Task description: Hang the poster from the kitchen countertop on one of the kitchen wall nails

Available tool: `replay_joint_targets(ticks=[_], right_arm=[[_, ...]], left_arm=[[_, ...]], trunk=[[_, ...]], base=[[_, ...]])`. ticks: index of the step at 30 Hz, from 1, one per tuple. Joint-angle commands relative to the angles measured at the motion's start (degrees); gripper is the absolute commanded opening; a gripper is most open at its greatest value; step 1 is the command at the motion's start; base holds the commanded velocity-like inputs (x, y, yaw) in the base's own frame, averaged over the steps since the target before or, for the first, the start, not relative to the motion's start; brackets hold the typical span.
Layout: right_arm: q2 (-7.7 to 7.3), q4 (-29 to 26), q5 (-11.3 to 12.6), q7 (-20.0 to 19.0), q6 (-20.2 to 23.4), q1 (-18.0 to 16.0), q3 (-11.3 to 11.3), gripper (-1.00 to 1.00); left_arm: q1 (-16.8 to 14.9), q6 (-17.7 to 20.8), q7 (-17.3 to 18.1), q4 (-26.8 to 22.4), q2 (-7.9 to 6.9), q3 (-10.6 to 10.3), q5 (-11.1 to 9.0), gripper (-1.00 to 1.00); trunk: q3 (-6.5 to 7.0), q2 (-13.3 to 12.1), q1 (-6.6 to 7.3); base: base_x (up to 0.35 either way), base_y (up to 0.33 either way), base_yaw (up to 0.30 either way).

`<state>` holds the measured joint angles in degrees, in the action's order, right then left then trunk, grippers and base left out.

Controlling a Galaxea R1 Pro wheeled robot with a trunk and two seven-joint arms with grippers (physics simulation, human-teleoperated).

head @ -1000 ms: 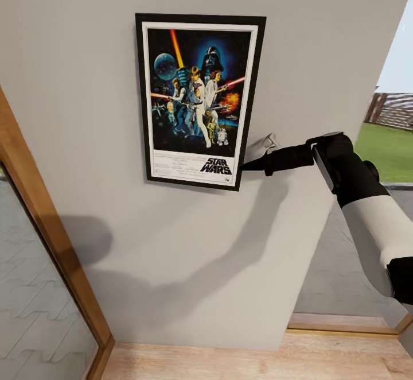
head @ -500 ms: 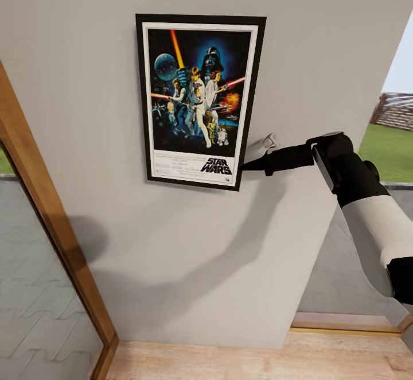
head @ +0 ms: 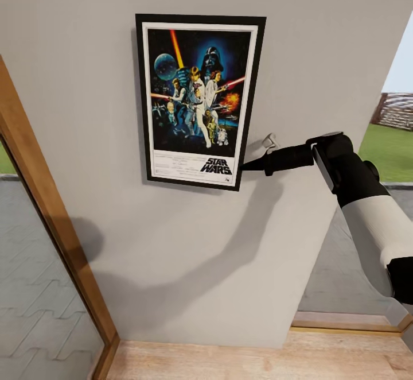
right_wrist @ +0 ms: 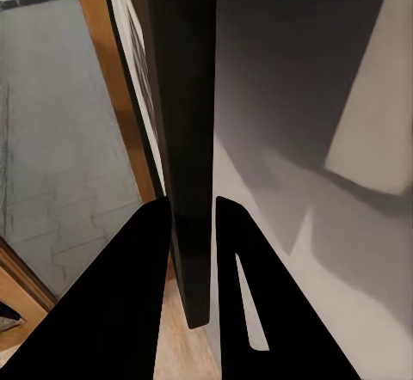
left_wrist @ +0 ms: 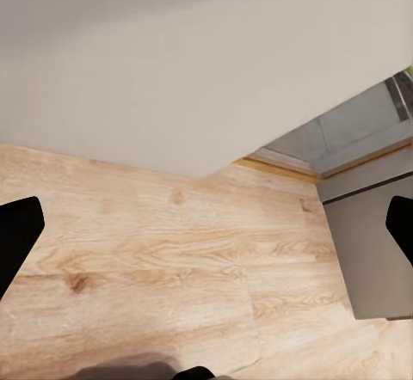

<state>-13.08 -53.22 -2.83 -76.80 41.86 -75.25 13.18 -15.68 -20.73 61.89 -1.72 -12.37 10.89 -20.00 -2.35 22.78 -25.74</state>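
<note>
The poster [head: 198, 101], black-framed with dark blue artwork and the STAR WARS logo, stands upright in front of the grey wall [head: 189, 254] in the head view. My right gripper [head: 245, 167] reaches in from the right and is shut on the frame's lower right edge. The right wrist view looks along that black edge [right_wrist: 185, 96], clamped between both fingers [right_wrist: 138, 260]. A small pale hook-like piece [head: 268, 139] sticks out of the wall just above the gripper. My left gripper [left_wrist: 206, 229] hangs open over wooden floor [left_wrist: 172, 260], holding nothing.
A wooden door frame with glass [head: 51, 225] runs down the left side. Wood flooring [head: 229, 363] lies at the wall's foot. To the right, a window opening shows grass [head: 396, 144]. A grey cabinet [left_wrist: 370, 242] stands near the left gripper.
The door frame and the window view have shifted in the picture while poster and arm kept their place, so the camera moved. The pale piece above the gripper looks about the same size.
</note>
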Motion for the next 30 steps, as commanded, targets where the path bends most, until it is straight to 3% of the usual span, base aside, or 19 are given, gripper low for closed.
replay_joint_targets(ticks=[1, 30], right_arm=[[-0.02, -0.05, -0.25, -0.37, 0.59, -0.07, 0.02, -1.0], [-0.06, -0.05, -0.25, -0.37, 0.59, -0.07, 0.01, -1.0]], left_arm=[[-0.06, -0.28, 0.16, 0.05, -0.01, 0.45, 0.41, 1.0], [-0.05, -0.28, 0.25, 0.05, -0.63, 0.45, 0.41, 1.0]], trunk=[[-0.14, 0.14, -0.04], [-0.14, 0.14, -0.04]], base=[[0.0, 0.0, 0.0], [0.0, 0.027, 0.0]])
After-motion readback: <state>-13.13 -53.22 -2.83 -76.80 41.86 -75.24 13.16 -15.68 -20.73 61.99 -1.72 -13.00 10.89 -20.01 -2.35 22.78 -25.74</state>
